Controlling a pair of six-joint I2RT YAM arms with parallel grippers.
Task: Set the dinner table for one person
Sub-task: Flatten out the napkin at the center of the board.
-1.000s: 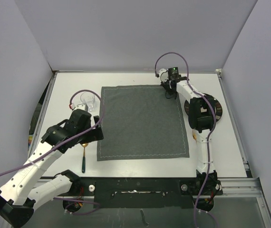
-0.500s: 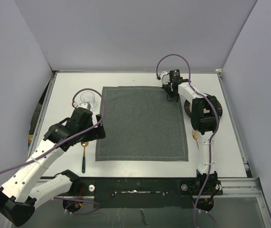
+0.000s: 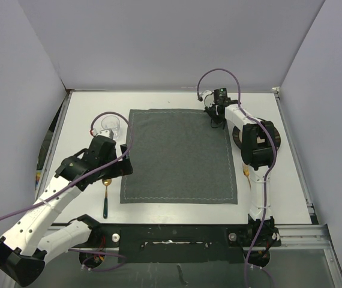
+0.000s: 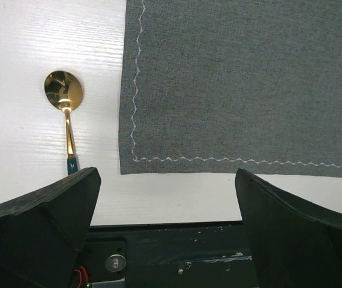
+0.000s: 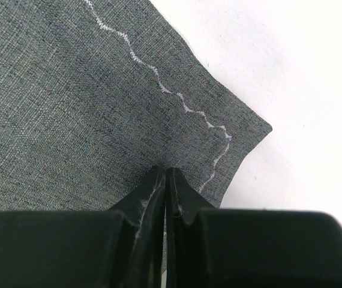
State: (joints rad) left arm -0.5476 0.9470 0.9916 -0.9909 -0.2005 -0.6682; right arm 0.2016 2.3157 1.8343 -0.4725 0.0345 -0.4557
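Starting with the top external view, the white table [image 3: 171,99] is seen filling a booth closed in by plain pale walls [image 3: 159,42]. A dark grey placemat [image 3: 177,156] with pale zigzag stitching is laid at its middle. The left arm [image 3: 57,192] is stretched to the mat's near left corner, and the right arm [image 3: 249,129] to its far right corner. A clear glass [image 3: 110,125] stands on the table beyond the left arm, partly crossed by a purple cable [image 3: 108,115]. A spoon [image 3: 106,195] lies left of the mat. A dark round object [image 3: 276,141] is largely hidden under the right arm and cannot be identified.

In the left wrist view, the left jaws are held wide apart, with the mat's near left corner framed between them. The spoon's gold bowl is shown whole; its dark green handle is cut off by one finger [image 4: 39,228]. A fine grain is visible on the table.

In the right wrist view, the right jaws are pressed together on the placemat just inside its corner, which appears slightly curled. Most of the mat is cut off by the frame.
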